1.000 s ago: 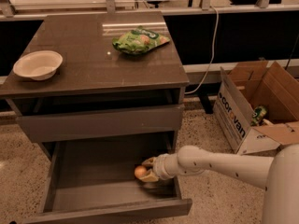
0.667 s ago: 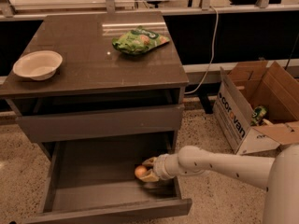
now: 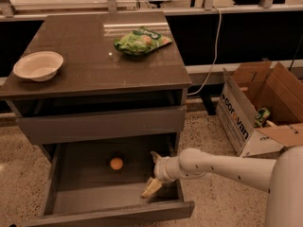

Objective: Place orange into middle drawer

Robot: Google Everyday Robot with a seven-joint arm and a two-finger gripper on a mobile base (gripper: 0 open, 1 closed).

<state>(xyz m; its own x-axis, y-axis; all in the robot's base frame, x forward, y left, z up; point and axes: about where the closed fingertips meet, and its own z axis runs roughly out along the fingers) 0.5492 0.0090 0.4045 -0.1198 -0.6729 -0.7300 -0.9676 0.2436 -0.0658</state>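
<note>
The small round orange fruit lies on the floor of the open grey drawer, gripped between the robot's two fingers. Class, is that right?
Not quite. The small round orange fruit does lie on the floor of the open grey drawer, but the two-finger gripper is open and apart from it, holding nothing. The camera view shows this.

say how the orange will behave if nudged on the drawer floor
The orange is round and smooth on the drawer's flat floor, so it would probably roll at a nudge. The low walls should likely stop it. It looks small, so the open gripper, beside it and not touching, could likely span it, though it may slip.
</note>
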